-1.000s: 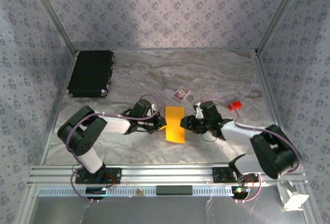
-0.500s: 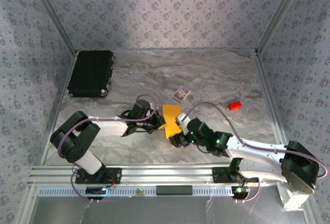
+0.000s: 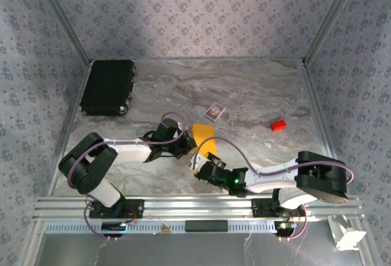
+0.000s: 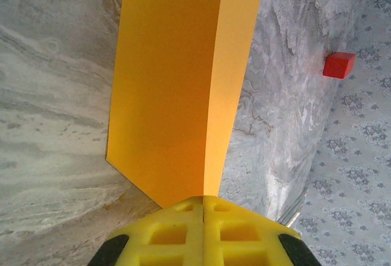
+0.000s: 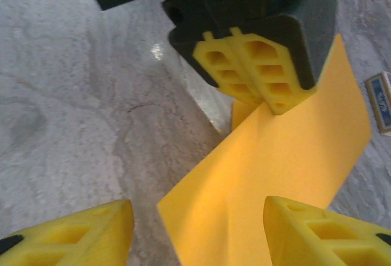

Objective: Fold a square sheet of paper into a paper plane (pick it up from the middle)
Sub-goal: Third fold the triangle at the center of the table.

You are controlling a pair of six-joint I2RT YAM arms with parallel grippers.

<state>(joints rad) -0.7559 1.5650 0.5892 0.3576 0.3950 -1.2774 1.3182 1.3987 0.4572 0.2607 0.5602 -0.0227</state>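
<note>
From above, a grey marbled table (image 3: 256, 88) walled by flowery wallpaper (image 3: 183, 15) is being reached across by two low-stretched arms (image 3: 131, 150); left wrist cam, the smooth folded square sheet of paper (image 4: 177, 82) is being pinched mid-table by the left gripper (image 4: 203, 203); right wrist cam, the right gripper (image 5: 195, 217) is being closed from partly open, the sheet between its fingers.

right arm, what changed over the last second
The right arm swung away from the right edge of the square sheet of paper, back to its near end. The right fingers now stand open with the sheet between them. The left fingers stayed shut on the sheet. The card, red block and black case did not move.
</note>
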